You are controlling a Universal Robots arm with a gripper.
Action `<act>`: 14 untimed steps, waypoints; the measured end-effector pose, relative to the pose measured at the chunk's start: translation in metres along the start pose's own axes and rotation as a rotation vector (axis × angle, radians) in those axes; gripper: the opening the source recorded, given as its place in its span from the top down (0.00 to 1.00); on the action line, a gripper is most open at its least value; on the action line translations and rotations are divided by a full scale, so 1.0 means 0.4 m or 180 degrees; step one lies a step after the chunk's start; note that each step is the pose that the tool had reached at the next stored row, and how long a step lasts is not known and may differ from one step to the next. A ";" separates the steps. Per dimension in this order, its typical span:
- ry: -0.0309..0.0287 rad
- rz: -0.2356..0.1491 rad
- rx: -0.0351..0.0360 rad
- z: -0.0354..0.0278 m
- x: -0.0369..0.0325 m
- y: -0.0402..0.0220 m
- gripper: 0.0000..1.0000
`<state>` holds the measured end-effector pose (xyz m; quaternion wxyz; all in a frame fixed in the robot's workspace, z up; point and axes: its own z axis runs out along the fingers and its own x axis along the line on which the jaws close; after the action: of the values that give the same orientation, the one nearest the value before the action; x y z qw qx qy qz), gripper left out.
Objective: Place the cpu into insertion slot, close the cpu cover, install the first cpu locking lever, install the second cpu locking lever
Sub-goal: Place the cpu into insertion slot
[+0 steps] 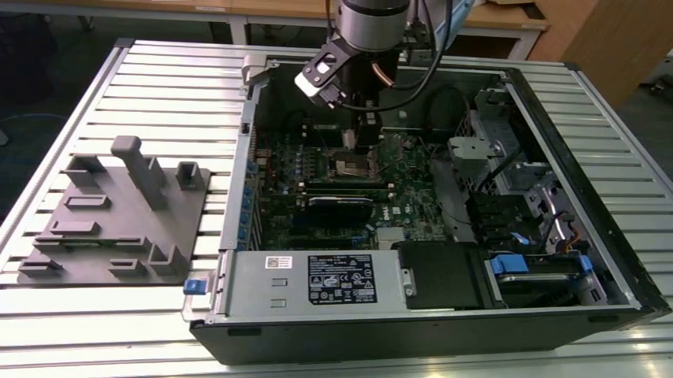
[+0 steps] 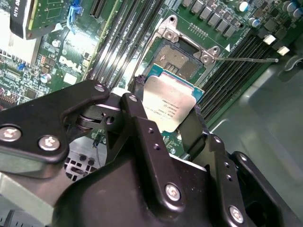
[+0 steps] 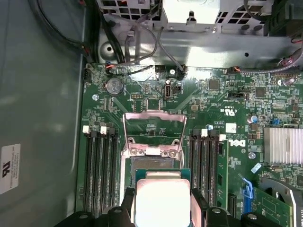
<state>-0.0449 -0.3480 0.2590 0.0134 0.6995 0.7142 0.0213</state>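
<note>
the cpu (image 2: 171,105), silvery top up, is clamped by two opposite edges between the fingers (image 2: 137,116) of the gripper (image 2: 165,118), so the jaws are shut on the chip; it hangs close above the insertion slot (image 2: 177,59), apparently not touching it

the slot's dark contact field lies bare, so the chip is judged not yet seated

the cpu cover (image 3: 154,130) is folded back off the slot onto the green motherboard (image 3: 213,99), and a thin locking lever (image 2: 246,59) sticks out sideways, unlatched

by this reading none of the four steps is finished: seating, closing the cover and both levers are all left

the second wrist view shows the grip on the chip's edges and the free lever; the first wrist view shows the open cover frame and the memory slots (image 3: 102,165) flanking the socket; the exterior view shows the arm reaching down into the open computer case (image 1: 589,260), with a grey fixture block (image 1: 116,213) on the slatted table (image 1: 105,331) at the exterior view's left
</note>
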 end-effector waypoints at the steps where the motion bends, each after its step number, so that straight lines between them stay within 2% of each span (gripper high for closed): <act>1: 0.0000 0.0000 0.0004 0.003 0.000 0.000 0.46; 6: 0.0003 -0.0033 0.0018 0.017 0.000 -0.001 0.46; 14: 0.0003 -0.0034 0.0021 0.018 0.000 -0.001 0.46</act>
<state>-0.0449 -0.3480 0.2519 0.0108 0.6957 0.7180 0.0192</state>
